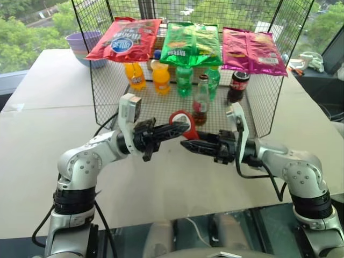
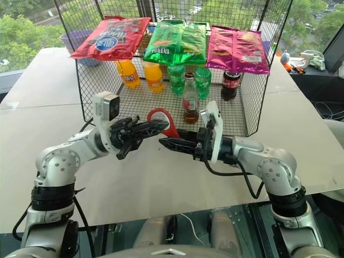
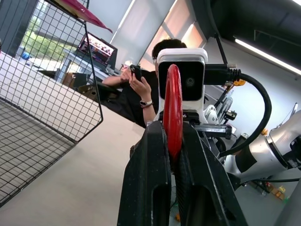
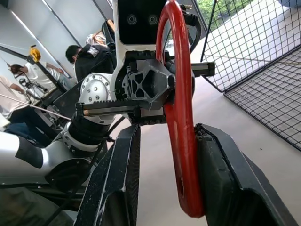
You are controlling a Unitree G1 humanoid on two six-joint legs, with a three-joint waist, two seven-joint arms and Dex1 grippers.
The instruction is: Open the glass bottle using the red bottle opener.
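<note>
Glass bottle point(image 1: 201, 100) stands upright on the floor of a black wire basket point(image 1: 264, 107) at the far side of a pale table point(image 1: 43, 134), its cap on, brown liquid low inside. It is well apart from both arms.

Nearer the robot, the red bottle opener point(image 1: 180, 123) hangs in the air between the two grippers, above the table and in front of the basket. The left gripper point(image 1: 180, 128) has its black fingers clamped flat on the opener near the ring head. The right gripper point(image 1: 187, 145) reaches in from the other side; in the right wrist view the opener's handle lies against one finger point(image 4: 221, 183), with a gap showing to the other, so the fingers are partly closed around it but I cannot tell whether they pinch it yet.

This looks like a hand-over. The risk, as I judge it: if the left fingers let go before the right ones bite, the thin tool could slip and drop to the table, or twist so the ring faces badly for the cap.

Behind the bottle stand orange drink bottles point(image 1: 160, 77), green plastic bottles point(image 1: 184, 79) and a dark cola bottle point(image 1: 238, 85), leaving its front side open. Snack bags point(image 1: 192, 43) hang over the basket's top edge. A lilac bowl point(image 1: 83, 44) sits beyond. A seated person point(image 3: 141, 92) shows behind in the left wrist view.
</note>
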